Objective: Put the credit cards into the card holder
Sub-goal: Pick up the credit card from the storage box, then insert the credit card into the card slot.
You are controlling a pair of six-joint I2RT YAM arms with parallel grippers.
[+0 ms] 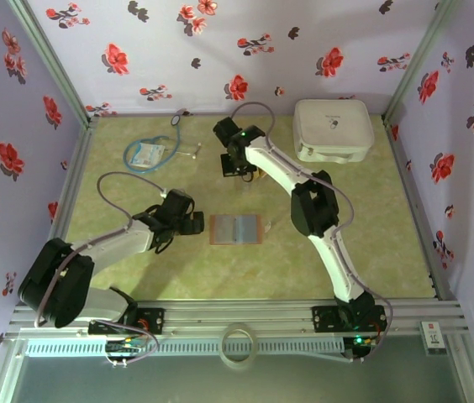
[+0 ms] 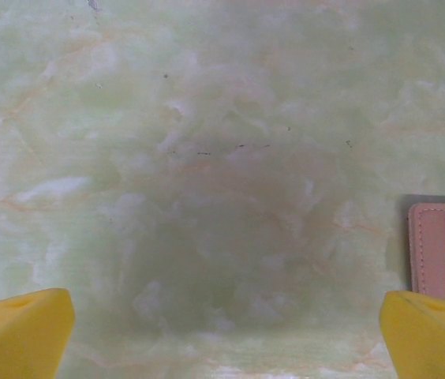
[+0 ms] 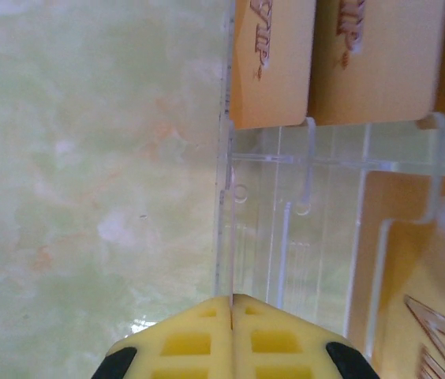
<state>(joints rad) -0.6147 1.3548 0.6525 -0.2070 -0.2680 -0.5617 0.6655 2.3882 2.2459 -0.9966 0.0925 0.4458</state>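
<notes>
Our right gripper (image 3: 233,335) has its yellow pads pressed together with only a hairline seam between them. A thin edge runs straight into that seam, and we cannot tell whether it is pinched or merely lined up behind the tips. The cards (image 3: 274,63), tan with raised lettering, sit in the stand's slots just past the fingertips, and we cannot tell whether one more is in the grip. Our left gripper (image 2: 226,339) is spread wide over the bare table (image 2: 207,118), holding nothing, with the wallet (image 2: 442,253) lying open and flat beside one fingertip, well apart from the stand. The main risk we see is at the stand. If the closed tips push or lift against its wall, the light stand could slide or tip and spill the cards. A card is thin and smooth, so a pinch near a corner could let it twist out on the way over. Since nothing holds the wallet down, a card sliding in could shove it along the table. The left wrist view cuts the wallet off at its edge, and from above its pockets are too small to read. The arm covers much of the stand there, so we cannot count the cards.
</notes>
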